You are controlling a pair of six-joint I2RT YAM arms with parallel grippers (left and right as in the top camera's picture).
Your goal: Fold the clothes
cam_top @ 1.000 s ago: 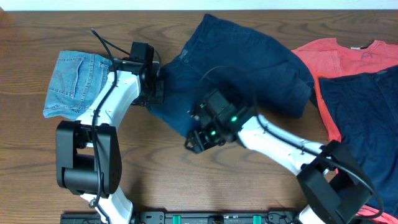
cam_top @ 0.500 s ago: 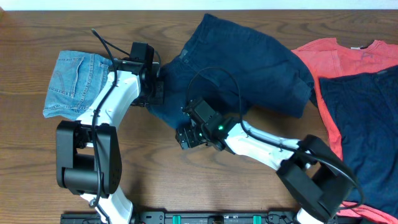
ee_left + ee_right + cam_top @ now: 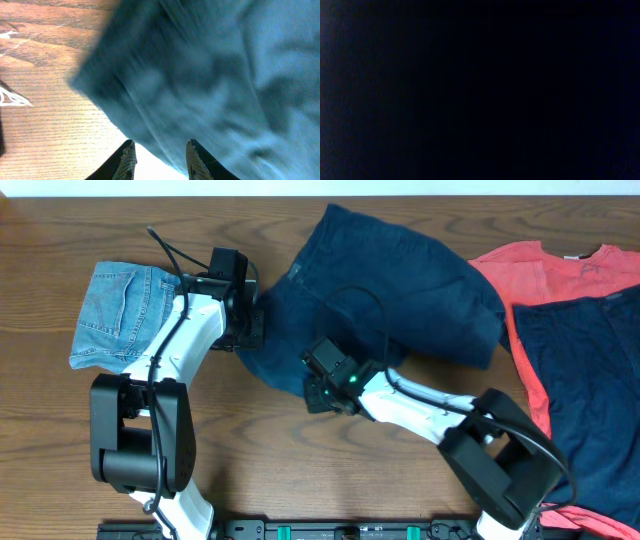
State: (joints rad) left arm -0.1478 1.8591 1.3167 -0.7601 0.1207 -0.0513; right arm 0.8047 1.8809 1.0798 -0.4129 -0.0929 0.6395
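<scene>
Currently right gripper (image 3: 318, 398) is clenching shut at the navy trousers' (image 3: 400, 280) near edge. Left gripper (image 3: 160, 146) is sitting at their left edge, fingers (image 3: 128, 159) apart; can't tell if it's grasping.

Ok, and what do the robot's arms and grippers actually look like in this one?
Both arms have white tubular links and chunky black joint housings. The left arm has a thin black cable looping off it. The right arm carries a small green light near its wrist and an arcing black cable. The left gripper's fingers are dark and ridged.
</scene>
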